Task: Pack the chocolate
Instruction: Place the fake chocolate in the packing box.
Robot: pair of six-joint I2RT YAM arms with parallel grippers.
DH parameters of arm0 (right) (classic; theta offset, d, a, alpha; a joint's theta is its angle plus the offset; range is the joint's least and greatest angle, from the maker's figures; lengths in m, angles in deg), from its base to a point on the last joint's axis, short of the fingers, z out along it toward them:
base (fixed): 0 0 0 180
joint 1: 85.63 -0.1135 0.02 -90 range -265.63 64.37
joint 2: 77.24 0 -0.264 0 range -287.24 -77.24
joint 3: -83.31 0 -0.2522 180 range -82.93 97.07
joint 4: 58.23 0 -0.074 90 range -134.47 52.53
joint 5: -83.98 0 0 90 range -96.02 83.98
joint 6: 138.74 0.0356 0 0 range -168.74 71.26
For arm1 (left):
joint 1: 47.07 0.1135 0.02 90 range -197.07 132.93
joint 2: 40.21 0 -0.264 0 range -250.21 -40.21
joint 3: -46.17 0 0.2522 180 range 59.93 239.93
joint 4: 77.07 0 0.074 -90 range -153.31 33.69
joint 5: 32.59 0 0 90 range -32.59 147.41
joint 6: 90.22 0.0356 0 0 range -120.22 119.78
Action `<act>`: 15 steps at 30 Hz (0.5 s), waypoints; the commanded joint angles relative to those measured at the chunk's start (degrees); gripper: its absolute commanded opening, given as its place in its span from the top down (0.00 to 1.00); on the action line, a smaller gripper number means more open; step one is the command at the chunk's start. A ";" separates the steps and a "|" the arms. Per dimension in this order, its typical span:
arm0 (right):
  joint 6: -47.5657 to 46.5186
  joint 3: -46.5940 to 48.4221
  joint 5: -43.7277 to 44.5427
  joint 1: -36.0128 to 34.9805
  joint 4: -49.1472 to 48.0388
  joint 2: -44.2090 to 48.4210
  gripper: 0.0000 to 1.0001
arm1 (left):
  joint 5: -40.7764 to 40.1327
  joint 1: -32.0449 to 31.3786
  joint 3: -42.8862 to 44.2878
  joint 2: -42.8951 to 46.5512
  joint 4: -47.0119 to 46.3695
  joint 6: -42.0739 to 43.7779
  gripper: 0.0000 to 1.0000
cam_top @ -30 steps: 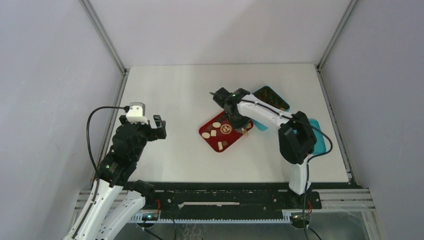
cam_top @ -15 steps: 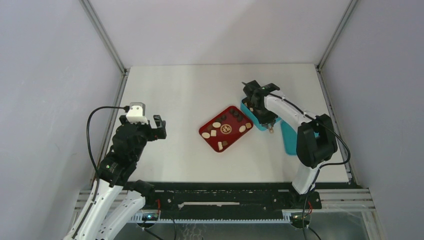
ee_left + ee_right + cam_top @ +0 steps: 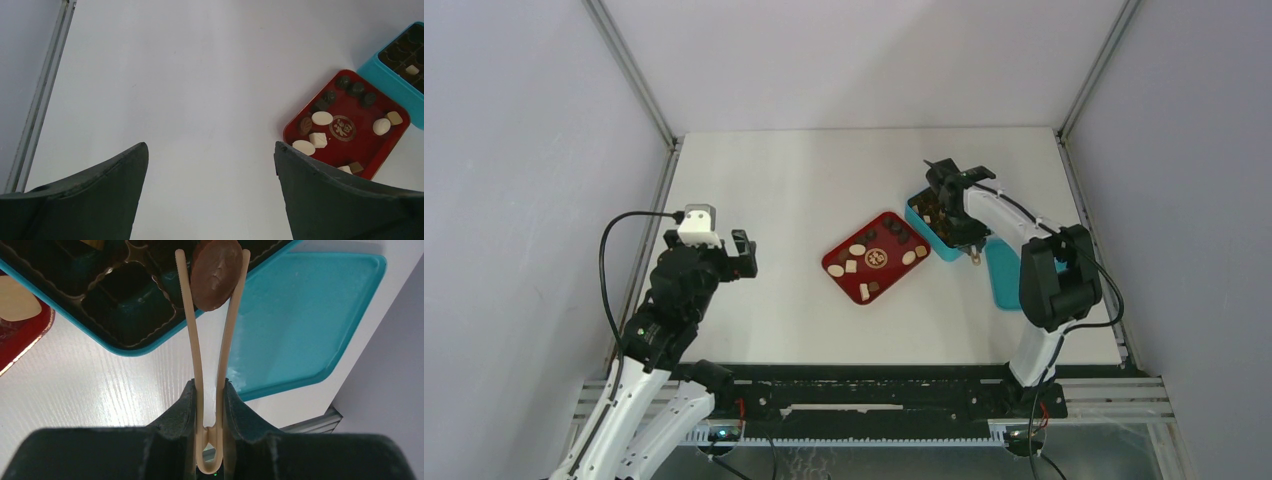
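R pincer (image 3: pixel 210 390) clamps tongs (image 3: pixel 192 340) gripping brown choc (image 3: pixel 216 275), seen wrist-cam only; L pincer (image 3: pixel 210 150) apart.

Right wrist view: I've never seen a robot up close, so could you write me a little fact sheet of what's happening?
Right gripper: shut on tan wooden V-shaped tongs
Tong tips: pinching a round dark brown chocolate disc above the edge of the teal box
Beside the box: flat teal lid
Red tray: holds white, tan and dark chocolate pieces
Left gripper: open, empty, apart from the tray
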 commanded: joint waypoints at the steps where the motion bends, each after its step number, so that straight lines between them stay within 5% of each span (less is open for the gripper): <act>1: -0.35 0.41 -1.08 0.32 -1.97 -0.18 0.80 | 0.81 0.60 -1.21 -0.37 -1.73 -0.26 0.00; 15: 0.02 -1.26 -3.26 0.37 -1.26 -0.77 0.72 | 1.17 0.60 -1.25 -0.68 -1.90 -0.26 0.00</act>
